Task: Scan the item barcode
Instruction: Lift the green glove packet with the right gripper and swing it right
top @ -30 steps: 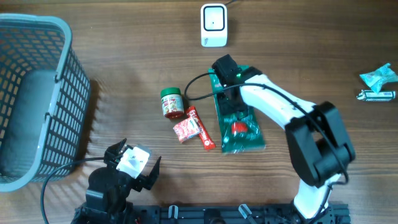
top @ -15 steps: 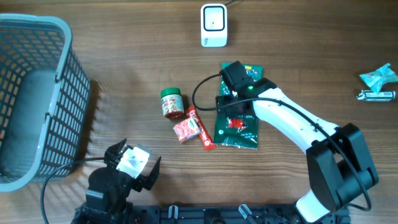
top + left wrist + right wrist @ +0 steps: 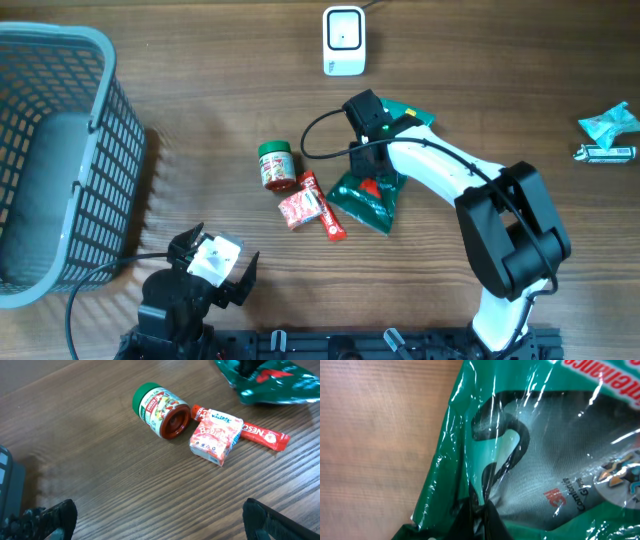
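Note:
The item is a green plastic glove package [image 3: 364, 200], pinched and crumpled near its middle and hanging tilted over the table's middle. My right gripper [image 3: 374, 152] is shut on the film of the package [image 3: 545, 455], and the right wrist view shows the dark fingertips [image 3: 492, 515] closed together on a fold. No barcode shows on the visible face. The white scanner [image 3: 343, 40] stands at the table's back, a short way beyond the package. At the front left, my left gripper [image 3: 215, 260] is open and holds nothing [image 3: 160, 517].
A green-lidded jar [image 3: 277, 165] lies on its side left of the package, with a red tissue pack [image 3: 298, 209] and a red stick sachet [image 3: 330, 215] beside it. A grey basket [image 3: 60, 160] fills the left side. A blue wrapper [image 3: 610, 124] lies far right.
The package lay flat under the right gripper a second ago. It has since swung round, and its middle is pinched and lifted by the gripper. The left arm has not moved.

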Controlling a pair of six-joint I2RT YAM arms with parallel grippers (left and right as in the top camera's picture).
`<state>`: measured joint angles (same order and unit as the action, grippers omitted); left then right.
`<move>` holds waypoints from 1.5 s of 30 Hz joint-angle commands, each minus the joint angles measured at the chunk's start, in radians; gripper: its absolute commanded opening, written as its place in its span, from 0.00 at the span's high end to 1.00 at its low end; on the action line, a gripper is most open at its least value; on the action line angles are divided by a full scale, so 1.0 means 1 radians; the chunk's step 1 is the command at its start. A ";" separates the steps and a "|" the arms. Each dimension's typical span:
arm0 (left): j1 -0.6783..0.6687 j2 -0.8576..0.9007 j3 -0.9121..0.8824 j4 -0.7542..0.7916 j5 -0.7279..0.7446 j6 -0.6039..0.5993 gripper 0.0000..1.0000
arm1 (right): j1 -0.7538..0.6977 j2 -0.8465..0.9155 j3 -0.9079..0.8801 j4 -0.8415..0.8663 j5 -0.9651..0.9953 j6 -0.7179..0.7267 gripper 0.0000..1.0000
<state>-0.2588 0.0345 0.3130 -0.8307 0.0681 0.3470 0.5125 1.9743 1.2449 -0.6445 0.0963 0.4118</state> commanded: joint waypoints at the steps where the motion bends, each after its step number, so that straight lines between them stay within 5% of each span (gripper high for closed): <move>1: 0.006 -0.005 -0.005 0.003 0.001 0.013 0.00 | 0.004 0.042 -0.066 -0.161 -0.108 0.008 0.96; 3: 0.006 -0.005 -0.005 0.003 0.001 0.013 0.00 | 0.004 0.005 -0.066 -0.261 -0.260 -0.098 0.95; 6: 0.006 -0.005 -0.005 0.003 0.001 0.013 0.00 | -0.016 -0.125 -0.066 -0.382 -0.887 -0.294 0.96; 9: 0.006 -0.005 -0.005 0.003 0.001 0.013 0.00 | -0.053 -0.266 -0.066 -0.441 -1.174 -0.346 0.95; 15: 0.006 -0.005 -0.005 0.003 0.001 0.013 0.01 | -0.095 -0.392 -0.066 -0.098 -1.720 -0.336 0.96; 16: 0.006 -0.005 -0.005 0.003 0.001 0.013 0.00 | -0.101 -0.390 -0.066 -0.031 -1.719 -0.268 0.96; 22: 0.006 -0.005 -0.005 0.003 0.001 0.013 0.00 | -0.113 -0.391 -0.066 0.379 -1.720 0.766 0.96; 25: 0.006 -0.005 -0.005 0.003 0.001 0.013 0.00 | -0.114 -0.402 -0.066 0.578 -1.719 0.941 0.96; 29: 0.006 -0.005 -0.005 0.003 0.001 0.013 0.00 | -0.138 -0.469 -0.066 0.625 -1.720 0.925 0.96; 33: 0.006 -0.005 -0.005 0.003 0.001 0.013 0.00 | -0.344 -0.692 -0.068 0.603 -1.720 0.818 0.96; 40: 0.006 -0.005 -0.005 0.003 0.001 0.013 0.00 | -0.460 -0.890 -0.069 0.288 -1.721 0.663 0.96; 42: 0.006 -0.005 -0.005 0.003 0.001 0.013 0.00 | -0.460 -0.918 -0.069 0.277 -1.721 0.694 0.96; 45: 0.006 -0.005 -0.005 0.003 0.001 0.013 0.00 | -0.493 -0.932 -0.069 0.277 -1.720 0.944 0.96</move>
<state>-0.2588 0.0341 0.3130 -0.8307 0.0681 0.3470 0.0528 1.0534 1.1709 -0.3676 -1.5597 1.1816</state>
